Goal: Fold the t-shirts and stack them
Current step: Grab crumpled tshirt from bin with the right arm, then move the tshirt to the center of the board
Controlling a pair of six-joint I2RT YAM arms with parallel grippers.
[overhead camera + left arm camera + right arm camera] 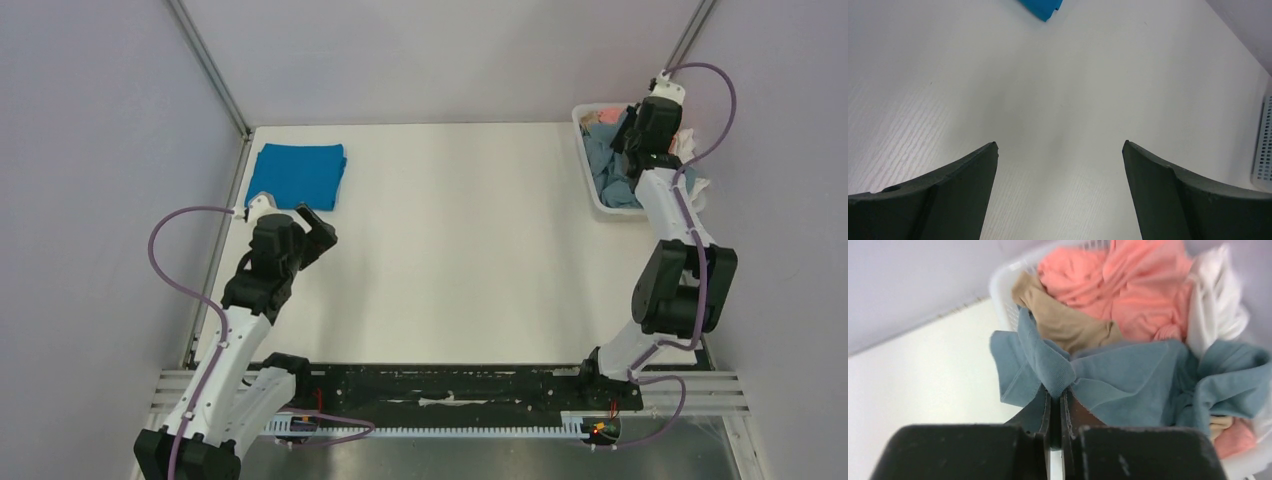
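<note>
A cobalt blue t-shirt (297,176) lies folded at the table's far left; its corner shows in the left wrist view (1043,9). A dusty grey-blue t-shirt (1128,380) lies crumpled in the white basket (588,160) at the far right, partly over its rim (612,175). My right gripper (1056,395) is shut on a fold of the grey-blue shirt, over the basket (632,135). My left gripper (1060,146) is open and empty, above the bare table, just in front of the cobalt shirt (318,228).
The basket (1003,282) also holds a pink garment (1118,280), a tan one (1068,322) and a white one (1215,300). Metal frame posts and grey walls close in the table's sides and back.
</note>
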